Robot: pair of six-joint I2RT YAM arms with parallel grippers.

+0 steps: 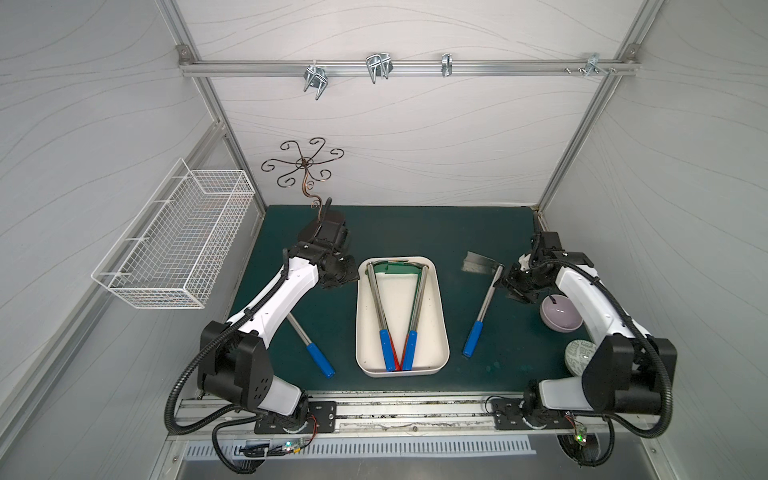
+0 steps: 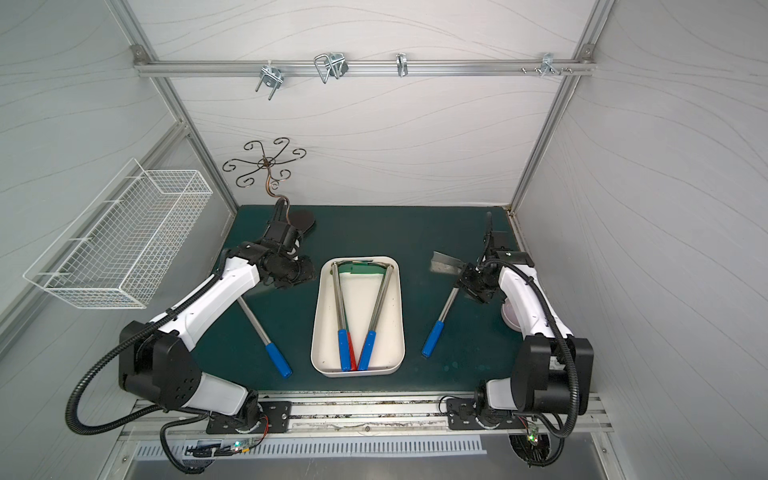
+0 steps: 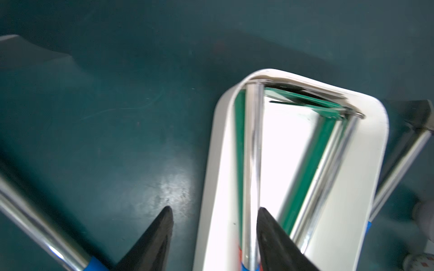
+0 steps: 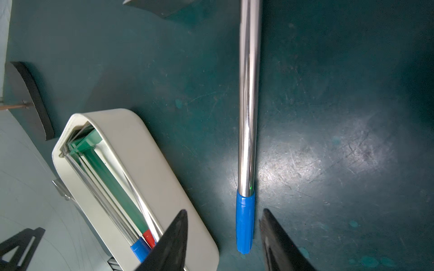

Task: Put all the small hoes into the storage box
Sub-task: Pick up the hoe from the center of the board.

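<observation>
Bright, even light fills both top views; their wide lens bows the edges. The left wrist view is blurred, the floor of the storage box blown out white. The right wrist view is sharper, with glare on the green mat and along the shaft of the small hoe.
</observation>
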